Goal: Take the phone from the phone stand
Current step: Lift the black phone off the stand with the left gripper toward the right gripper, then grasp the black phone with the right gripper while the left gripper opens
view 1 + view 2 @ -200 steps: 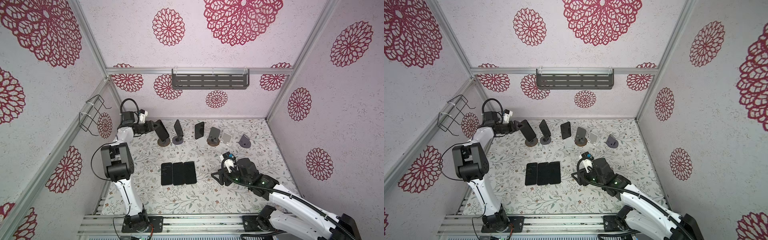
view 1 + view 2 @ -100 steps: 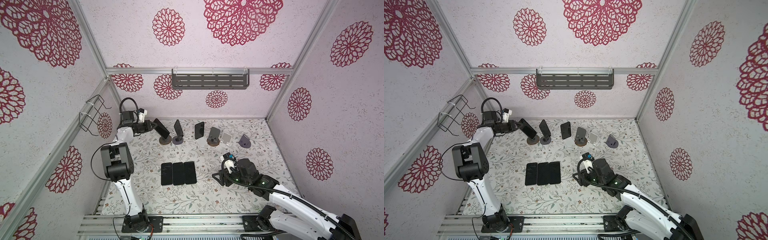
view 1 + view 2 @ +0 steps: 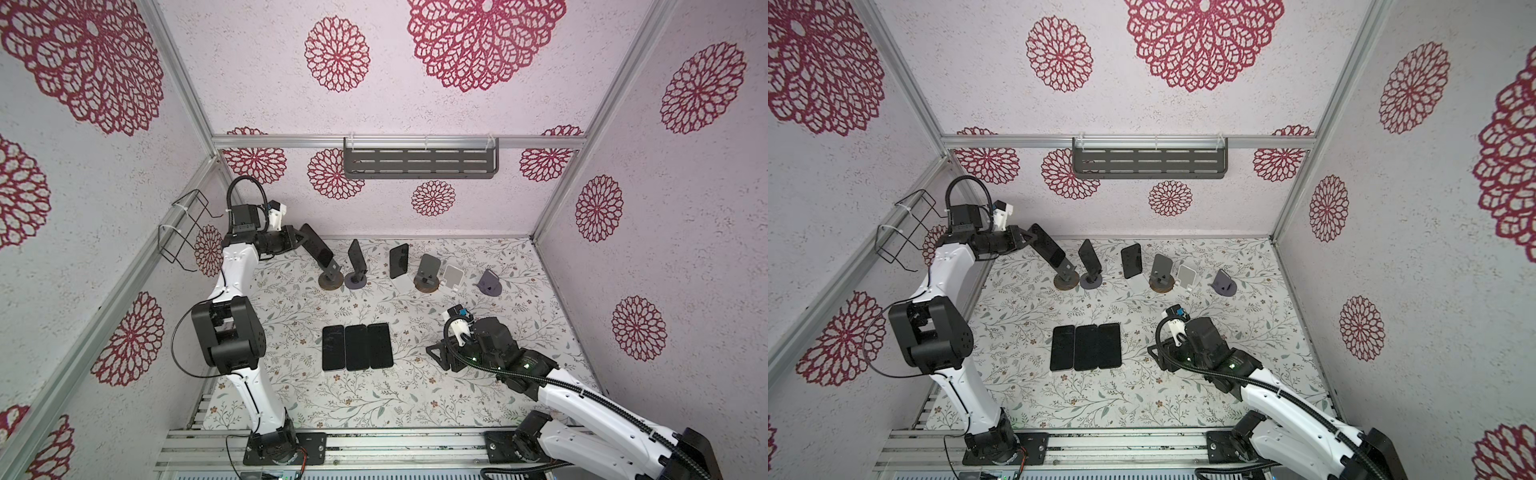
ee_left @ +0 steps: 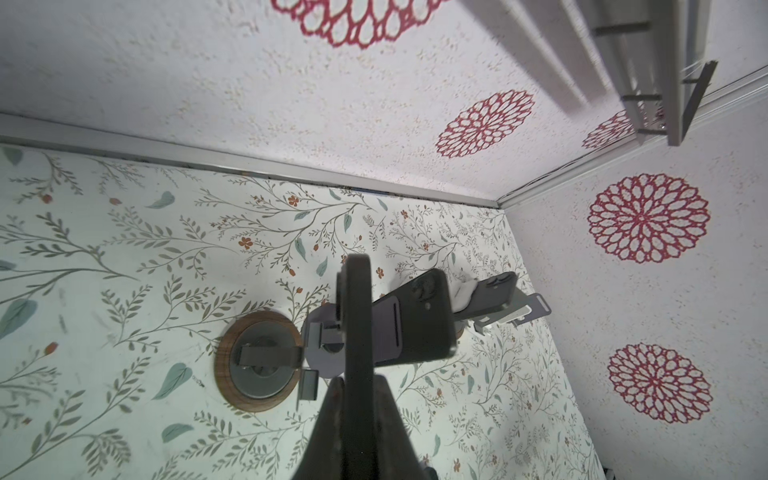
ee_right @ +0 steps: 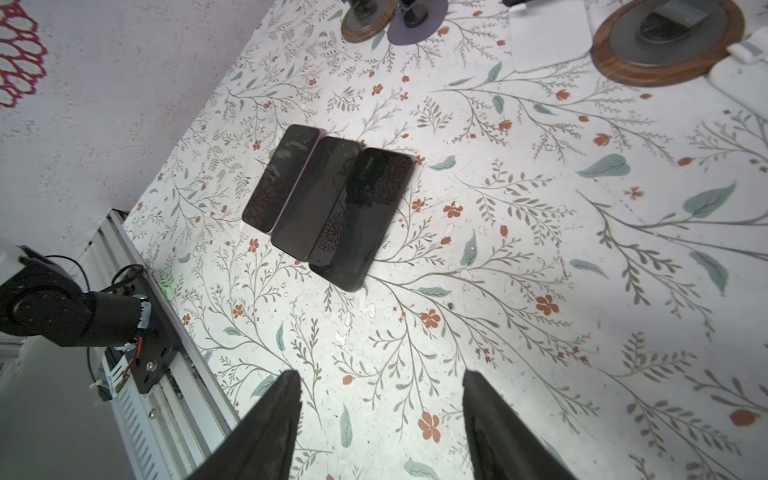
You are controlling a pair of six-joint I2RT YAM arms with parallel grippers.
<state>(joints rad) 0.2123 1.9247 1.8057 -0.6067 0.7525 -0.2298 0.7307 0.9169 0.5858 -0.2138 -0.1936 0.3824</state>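
Phone [image 3: 316,248] [image 3: 1047,248]: black flat rectangular slab at the far left of the row along the back of the table. Its long axis is slanted, not upright. In both top views the upper end points toward the left wall. The lower end points down and inward, at the head of the phone stand [image 3: 331,279] [image 3: 1066,280], a dark grey post on a round wood-rimmed base. Whether the lower edge sits in the cradle: cannot tell. In the left wrist view the phone [image 4: 358,328] shows edge-on, running straight away from the camera, with the stand's base [image 4: 257,361] off to one side of it.

Left gripper [image 3: 300,238]: black parallel jaws clamped tight on the phone's upper end. One of the fingers [image 4: 395,440] lies against a flat face.

Right gripper [image 5: 380,415]: jaws parted about midway, nothing between them. It hangs over the bare floral-print tabletop [image 3: 415,395] at front right, well apart from the stand row.

Three black phones lying flat [image 3: 357,347] [image 5: 328,199]: mid-table, side by side, long edges touching, long axes front to back.

Second black phone on a grey round-based stand [image 3: 356,259]: just beside the first stand.
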